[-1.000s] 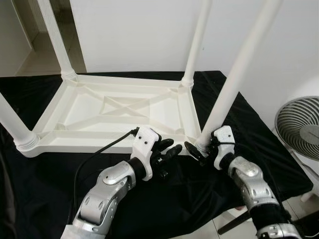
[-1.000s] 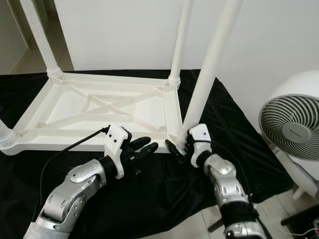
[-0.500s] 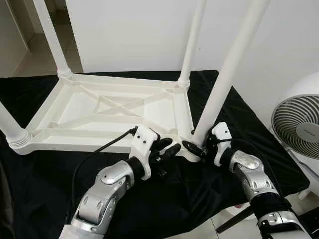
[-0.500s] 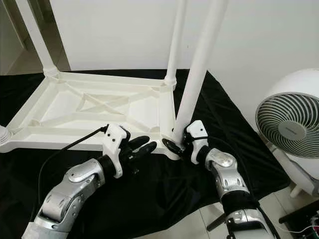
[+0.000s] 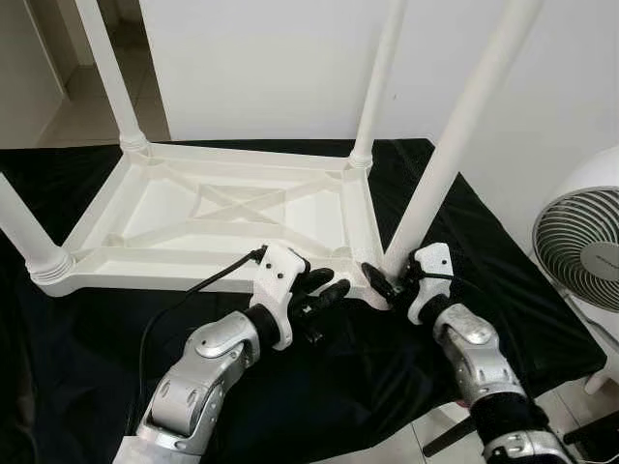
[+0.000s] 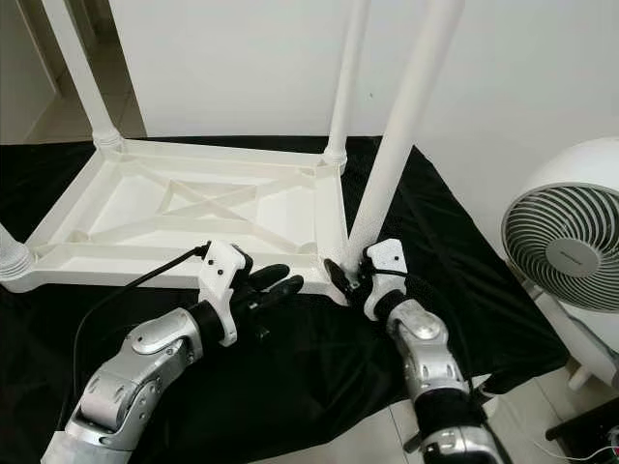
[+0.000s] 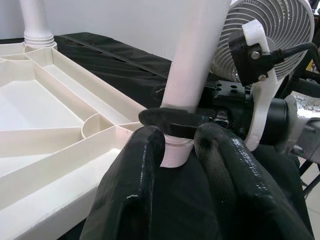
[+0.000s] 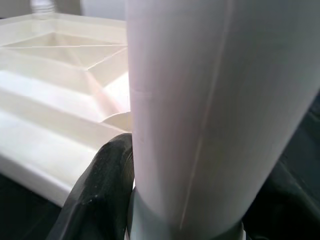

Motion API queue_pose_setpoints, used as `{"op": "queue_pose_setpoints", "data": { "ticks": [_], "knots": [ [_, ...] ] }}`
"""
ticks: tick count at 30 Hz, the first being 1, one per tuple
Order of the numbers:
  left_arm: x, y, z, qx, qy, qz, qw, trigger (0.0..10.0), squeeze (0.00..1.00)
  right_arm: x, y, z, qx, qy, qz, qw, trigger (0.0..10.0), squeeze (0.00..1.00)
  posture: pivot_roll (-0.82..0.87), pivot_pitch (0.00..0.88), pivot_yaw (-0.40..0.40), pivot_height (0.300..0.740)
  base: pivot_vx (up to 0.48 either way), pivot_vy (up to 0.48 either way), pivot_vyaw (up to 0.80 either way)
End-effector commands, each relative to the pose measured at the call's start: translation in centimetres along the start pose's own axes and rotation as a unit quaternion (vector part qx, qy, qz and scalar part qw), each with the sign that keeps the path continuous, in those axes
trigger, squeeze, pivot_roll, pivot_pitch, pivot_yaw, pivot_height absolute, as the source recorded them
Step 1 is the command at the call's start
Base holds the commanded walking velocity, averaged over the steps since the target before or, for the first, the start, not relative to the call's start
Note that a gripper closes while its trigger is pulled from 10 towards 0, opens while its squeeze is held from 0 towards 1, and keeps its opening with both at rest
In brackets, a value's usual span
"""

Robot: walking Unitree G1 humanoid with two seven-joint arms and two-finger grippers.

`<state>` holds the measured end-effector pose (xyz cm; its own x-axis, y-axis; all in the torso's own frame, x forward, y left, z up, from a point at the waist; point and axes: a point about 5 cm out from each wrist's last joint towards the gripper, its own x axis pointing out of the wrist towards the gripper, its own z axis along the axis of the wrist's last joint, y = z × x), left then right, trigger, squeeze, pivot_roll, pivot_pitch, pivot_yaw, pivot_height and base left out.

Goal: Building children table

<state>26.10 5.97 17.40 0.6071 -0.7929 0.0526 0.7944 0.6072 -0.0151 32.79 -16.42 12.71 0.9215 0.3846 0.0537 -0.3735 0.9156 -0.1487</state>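
Last leg going in
You have 3 legs seated on the upturned table [image 5: 145, 208]; your right gripper [image 5: 387, 283] clamps leg [image 5: 455, 145] 4 at its corner, left gripper [image 5: 322, 292] slightly parted.

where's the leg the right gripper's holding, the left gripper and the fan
leg [image 5: 455, 145], left eye view, mid shaft
right gripper [image 5: 385, 282], left eye view, between its fingertips at the leg's base
left gripper [image 5: 329, 288], left eye view, between its fingertips
fan [image 6: 569, 246], right eye view, grille centre

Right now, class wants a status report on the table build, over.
Right gripper shut on near-right leg base. Left gripper open beside tabletop. Fan nearby.
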Motion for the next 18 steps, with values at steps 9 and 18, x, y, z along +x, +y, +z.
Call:
{"op": "queue_pose_setpoints", "data": {
  "ticks": [9, 18],
  "knots": [
    [0.2, -0.4, -0.1, -0.004, 0.004, 0.001, 1.000, 10.0, 0.00, -0.2, 0.7, -0.4, 0.042, 0.010, -0.214, 0.976, 0.0, 0.00, 0.01, 0.066, -0.027, 0.740, 0.000, 0.000, 0.00],
    [0.1, -0.4, -0.3, -0.007, 0.005, 0.004, 1.000, 10.0, 0.00, 0.6, 1.7, 0.2, 0.034, 0.014, -0.239, 0.970, 10.0, 0.00, 0.02, 0.066, -0.033, 0.740, 0.000, 0.000, 0.00]
  ]
}}
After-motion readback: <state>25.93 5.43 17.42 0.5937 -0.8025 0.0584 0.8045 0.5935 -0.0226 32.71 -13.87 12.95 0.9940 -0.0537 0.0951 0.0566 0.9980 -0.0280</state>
